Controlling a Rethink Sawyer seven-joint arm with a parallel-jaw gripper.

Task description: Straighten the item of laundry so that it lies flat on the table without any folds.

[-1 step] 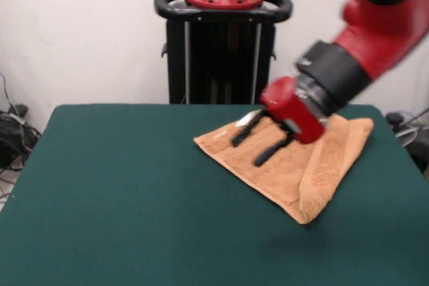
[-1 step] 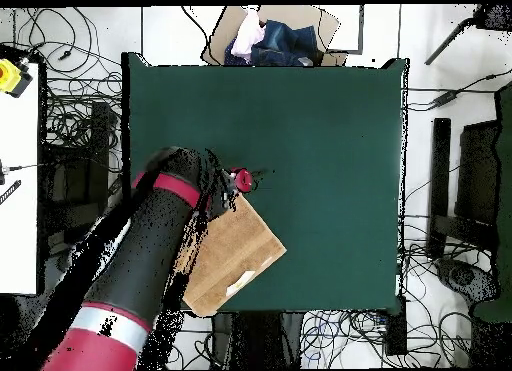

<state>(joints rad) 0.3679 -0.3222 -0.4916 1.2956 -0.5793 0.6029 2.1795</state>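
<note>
Towel (image 1: 305, 165) folded on table (image 1: 120, 199); gripper (image 1: 253, 144) spread open above it, holding nothing.

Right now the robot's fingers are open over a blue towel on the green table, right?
Not quite. The towel is orange-tan, not blue; the front view shows that plainly. The rest holds: the gripper has its fingers open over the towel, which lies on the green table.
</note>
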